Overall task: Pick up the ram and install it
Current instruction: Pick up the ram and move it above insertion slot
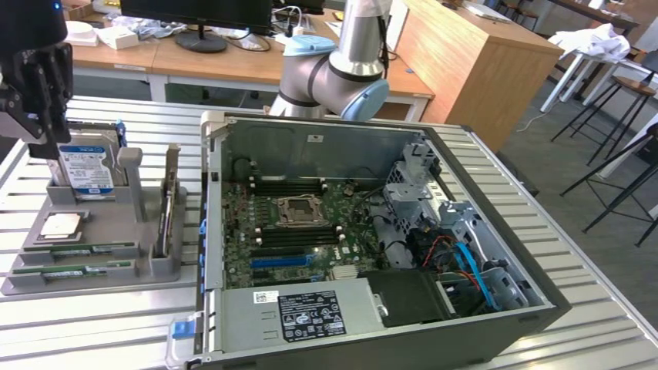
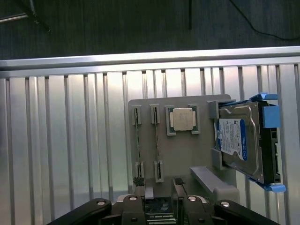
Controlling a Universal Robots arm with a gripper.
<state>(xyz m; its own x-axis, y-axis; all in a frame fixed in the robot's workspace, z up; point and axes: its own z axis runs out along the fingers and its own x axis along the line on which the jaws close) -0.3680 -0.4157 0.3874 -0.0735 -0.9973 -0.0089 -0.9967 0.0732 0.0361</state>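
Two ram sticks [image 1: 80, 250] [image 1: 74, 270], green with pale labels, rest in slots at the near end of a grey holder [image 1: 103, 289]. In the wrist view they show edge-on as thin strips [image 2: 137, 140] [image 2: 157, 143] between small clips. My gripper [image 1: 41, 140] hangs high over the holder's near end, away from the hard drive, well clear of both sticks. Its dark fingers [image 2: 148, 192] stand apart and open, with nothing held; the gripper [image 2: 161, 194] looks straight down on the holder [image 2: 178, 154].
The holder also carries a blue-labelled hard drive [image 1: 88, 166] [image 2: 236, 140], a square silver processor [image 1: 62, 225] [image 2: 183, 118] and an upright card [image 1: 166, 208]. The open computer case [image 1: 391, 331] lies on the exterior view's right, its motherboard [image 1: 262, 247] showing dark memory slots [image 1: 293, 187].
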